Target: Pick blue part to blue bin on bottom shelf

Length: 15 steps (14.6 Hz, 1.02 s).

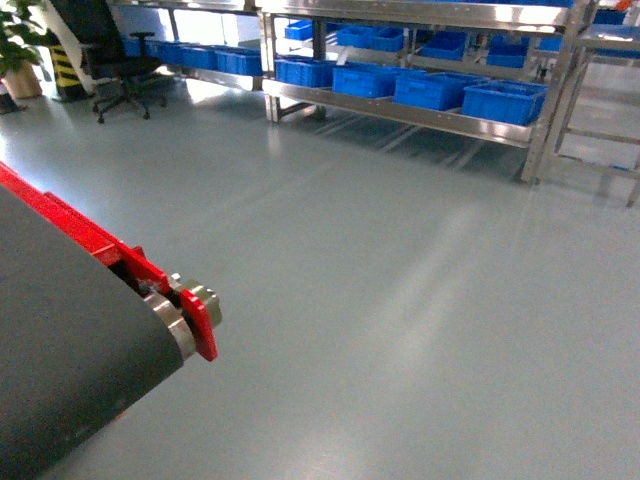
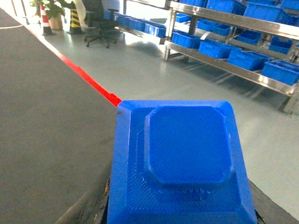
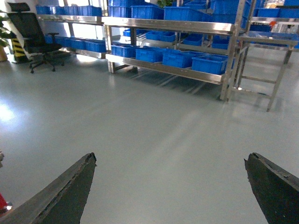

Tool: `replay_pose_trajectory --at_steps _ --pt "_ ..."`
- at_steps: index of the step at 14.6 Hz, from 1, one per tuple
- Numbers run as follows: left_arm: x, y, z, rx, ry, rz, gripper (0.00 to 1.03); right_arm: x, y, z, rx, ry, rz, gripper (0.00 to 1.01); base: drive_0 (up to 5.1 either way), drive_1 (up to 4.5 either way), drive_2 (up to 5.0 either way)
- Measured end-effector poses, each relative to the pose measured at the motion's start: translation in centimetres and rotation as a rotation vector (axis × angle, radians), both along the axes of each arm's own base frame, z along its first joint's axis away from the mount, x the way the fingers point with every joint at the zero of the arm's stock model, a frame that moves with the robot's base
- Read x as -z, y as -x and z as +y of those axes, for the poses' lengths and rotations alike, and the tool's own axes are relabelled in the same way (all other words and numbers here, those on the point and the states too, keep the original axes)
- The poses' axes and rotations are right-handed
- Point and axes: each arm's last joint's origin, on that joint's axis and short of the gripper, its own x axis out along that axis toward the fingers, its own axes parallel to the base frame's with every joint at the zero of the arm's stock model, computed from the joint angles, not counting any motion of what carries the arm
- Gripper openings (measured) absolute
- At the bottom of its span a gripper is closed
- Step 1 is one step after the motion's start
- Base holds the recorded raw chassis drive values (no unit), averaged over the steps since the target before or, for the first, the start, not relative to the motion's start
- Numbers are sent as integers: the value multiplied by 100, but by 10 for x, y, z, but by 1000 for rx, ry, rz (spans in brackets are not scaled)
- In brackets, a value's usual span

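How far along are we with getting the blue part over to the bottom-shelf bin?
Pickup looks done: the blue part fills the left wrist view, seemingly held by the left gripper, though its fingers are partly hidden. The right gripper is open and empty. Left: crossing the grey floor to the blue bins on the bottom shelf, then dropping it in.

Glossy grey floor (image 1: 400,300) with pale light streaks. Steel racks (image 1: 400,110) line the far side, a black office chair (image 1: 115,60) and potted plant (image 1: 20,45) at far left, beside a yellow-black striped post (image 1: 65,70)
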Motion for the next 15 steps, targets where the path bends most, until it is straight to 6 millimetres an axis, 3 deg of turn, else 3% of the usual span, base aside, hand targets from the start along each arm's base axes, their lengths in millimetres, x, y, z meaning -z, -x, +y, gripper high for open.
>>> replay_pose_trajectory --at_steps 15 --pt "0 0 0 0 0 0 43 0 0 0 0 0 0 98 -160 -160 -160"
